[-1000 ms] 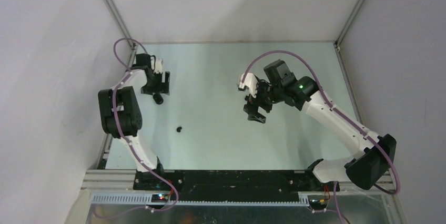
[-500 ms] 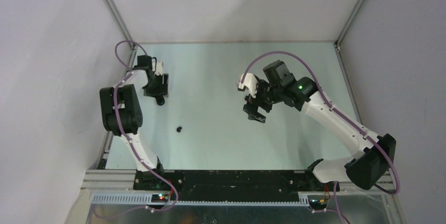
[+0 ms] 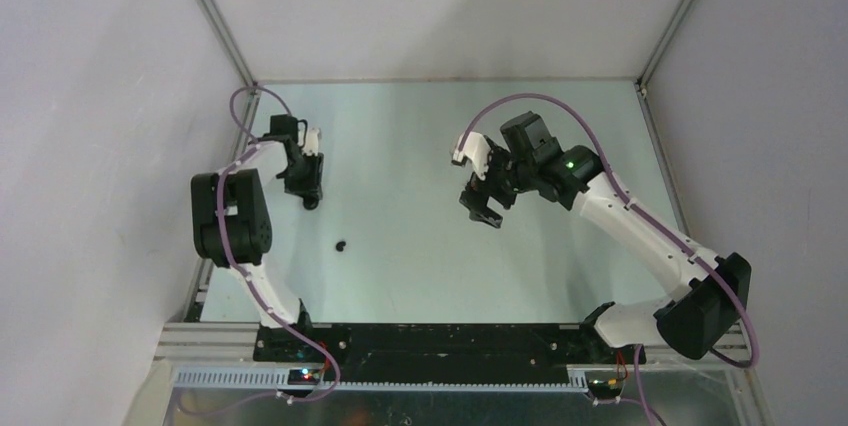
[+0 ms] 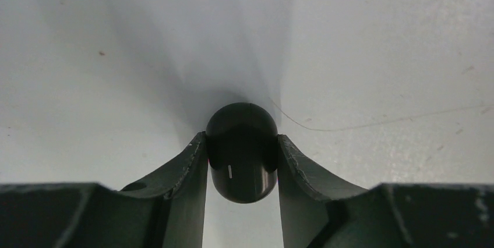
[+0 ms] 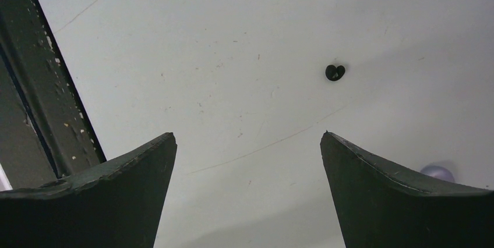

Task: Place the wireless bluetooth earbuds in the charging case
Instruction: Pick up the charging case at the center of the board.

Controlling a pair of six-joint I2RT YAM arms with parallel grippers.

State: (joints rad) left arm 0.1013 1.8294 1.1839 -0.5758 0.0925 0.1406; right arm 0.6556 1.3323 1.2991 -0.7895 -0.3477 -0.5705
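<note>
In the left wrist view a glossy black, rounded charging case [image 4: 242,152] with a small white mark sits between both fingers of my left gripper [image 4: 242,143], which is shut on it. From above, that gripper [image 3: 311,194] stands at the table's left side with the case [image 3: 312,203] at its tips. One black earbud [image 3: 341,245] lies alone on the table nearer the arm bases. Another shows in the right wrist view [image 5: 334,72]. Something pale lilac peeks out beside one finger of my right gripper [image 5: 247,140]. The right gripper [image 3: 484,210] hangs open over the table's middle, holding nothing.
The pale green table [image 3: 420,276] is boxed in by white walls and metal corner posts [image 3: 215,16]. A dark frame bar [image 5: 41,79] crosses the left of the right wrist view. The arm bases and a black rail [image 3: 440,341] line the near edge.
My left gripper has closed its fingers onto the black case and shifted slightly toward the near side. The right gripper has moved a little and stays wide open.
</note>
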